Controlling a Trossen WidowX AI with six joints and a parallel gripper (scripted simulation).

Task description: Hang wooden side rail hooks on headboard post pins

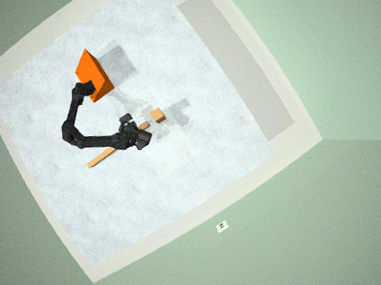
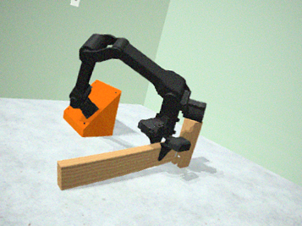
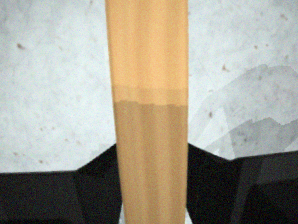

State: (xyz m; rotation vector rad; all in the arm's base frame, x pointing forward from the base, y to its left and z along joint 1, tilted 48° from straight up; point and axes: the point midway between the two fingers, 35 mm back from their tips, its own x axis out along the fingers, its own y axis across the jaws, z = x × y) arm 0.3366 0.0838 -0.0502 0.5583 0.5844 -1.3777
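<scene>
The wooden side rail (image 1: pixel 100 157) (image 2: pixel 108 166) (image 3: pixel 150 55) runs lengthwise toward the headboard post (image 1: pixel 157 115) (image 2: pixel 190 138), which stands upright. The gripper (image 1: pixel 131 134) (image 2: pixel 160 145) (image 3: pixel 153 155) is shut on the rail near its post end, with one finger on each side. The rail's far end is low, at or very near the table. Its near end is close to the post, with a small gap showing and a bit of metal hook in it. The post's slot and pins are hidden, so whether the hooks touch the pins cannot be told.
An orange wedge-shaped block (image 1: pixel 93 76) (image 2: pixel 103 114) stands under the arm's base, on the pale table (image 1: pixel 195 167) (image 2: pixel 124 216). The arm arches over to the rail, and its wrist part is close above the post top in the exterior view.
</scene>
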